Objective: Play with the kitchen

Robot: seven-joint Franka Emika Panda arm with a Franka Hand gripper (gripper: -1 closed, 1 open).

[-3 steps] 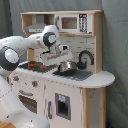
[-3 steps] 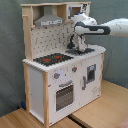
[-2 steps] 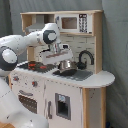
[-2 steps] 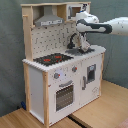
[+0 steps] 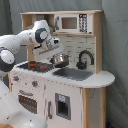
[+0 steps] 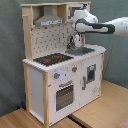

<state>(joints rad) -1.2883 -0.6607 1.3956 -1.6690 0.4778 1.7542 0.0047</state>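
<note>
Arm moved toward the first exterior view's left; gripper [image 5: 54, 50] now pinches the pot [image 5: 59, 59], held above the kitchen [image 5: 75, 95] counter between hob [image 5: 34, 65] and sink [image 5: 74, 73]. Likely relocating it.

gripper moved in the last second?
Yes. In the first exterior view the gripper and the pot under it shifted slightly toward the first exterior view's left, from nearer the faucet toward the hob.
</note>
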